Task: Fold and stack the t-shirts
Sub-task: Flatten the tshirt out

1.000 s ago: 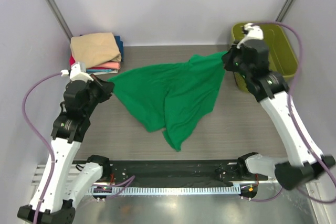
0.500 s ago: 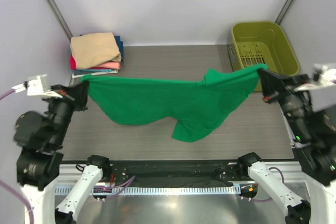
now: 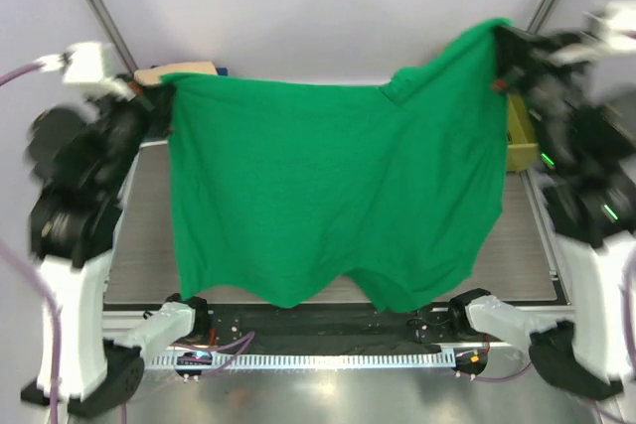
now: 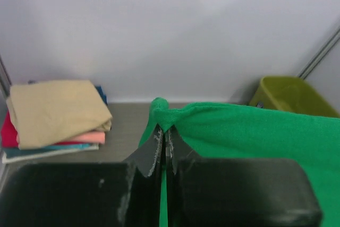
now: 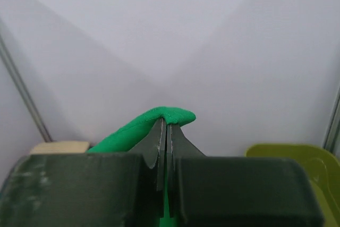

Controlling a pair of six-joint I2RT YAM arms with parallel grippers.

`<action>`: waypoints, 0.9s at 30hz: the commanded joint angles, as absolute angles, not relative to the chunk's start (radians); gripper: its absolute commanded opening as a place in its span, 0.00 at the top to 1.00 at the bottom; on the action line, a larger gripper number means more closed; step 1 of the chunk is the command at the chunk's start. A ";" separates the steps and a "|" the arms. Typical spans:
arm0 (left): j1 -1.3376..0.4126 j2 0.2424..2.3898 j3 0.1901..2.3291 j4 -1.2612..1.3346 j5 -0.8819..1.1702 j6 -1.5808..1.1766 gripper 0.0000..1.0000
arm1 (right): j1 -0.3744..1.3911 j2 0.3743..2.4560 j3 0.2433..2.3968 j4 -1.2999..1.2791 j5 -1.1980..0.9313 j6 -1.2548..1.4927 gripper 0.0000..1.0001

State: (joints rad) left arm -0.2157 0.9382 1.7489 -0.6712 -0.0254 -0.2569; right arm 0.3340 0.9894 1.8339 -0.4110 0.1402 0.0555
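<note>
Green cloth filled most of the top view: the bright green t-shirt (image 3: 328, 186) hung in the air like a curtain, held at its two upper corners. The left gripper (image 4: 164, 141) was closed tight on one corner, with only a thin slit between its fingers and a small fold of fabric standing out above the tips. It held this corner just in front of the stack of folded t-shirts (image 4: 53, 112) and above it. The right gripper (image 5: 164, 136) was pinched shut in the same way on the other corner, well apart from the stack, on the side of the olive bin (image 4: 289, 97).

In my judgement the shirt was held high and wide so that its own weight pulled the wrinkles out and the body opened flat, which makes it easier to lay down for folding.

Half a second before, the same shirt sagged low between the arms, with its middle bunched; one second before, it hung crumpled from both grippers above the table (image 3: 139, 245). Now both corners had risen, the top edge ran almost straight away from the stack, and the hem hung free below.
</note>
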 commanded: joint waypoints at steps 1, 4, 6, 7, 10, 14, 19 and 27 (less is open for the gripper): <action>-0.210 1.115 1.700 -0.726 -0.034 -0.229 1.00 | 0.327 1.269 1.773 -0.358 0.277 0.005 0.99; -0.171 1.247 1.639 -0.681 -0.022 -0.238 1.00 | 0.299 1.403 1.735 -0.272 0.285 0.005 0.99; -0.124 1.377 1.563 -0.597 0.084 -0.273 1.00 | 0.255 1.527 1.700 -0.188 0.272 0.040 0.99; -0.082 1.437 1.549 -0.550 0.107 -0.288 1.00 | 0.236 1.576 1.695 -0.163 0.256 0.073 0.99; -0.023 1.670 1.592 -0.543 0.185 -0.353 0.88 | 0.186 1.770 1.774 -0.141 0.206 0.156 0.84; -0.024 1.842 1.736 -0.635 0.288 -0.380 0.41 | 0.178 1.988 2.066 -0.374 0.228 0.175 0.09; -0.063 1.737 1.634 -0.612 0.190 -0.409 0.25 | 0.181 1.803 1.769 -0.281 0.164 0.210 0.03; -0.103 1.540 1.340 -0.583 0.126 -0.529 0.28 | 0.241 1.608 1.313 -0.219 0.069 0.317 0.03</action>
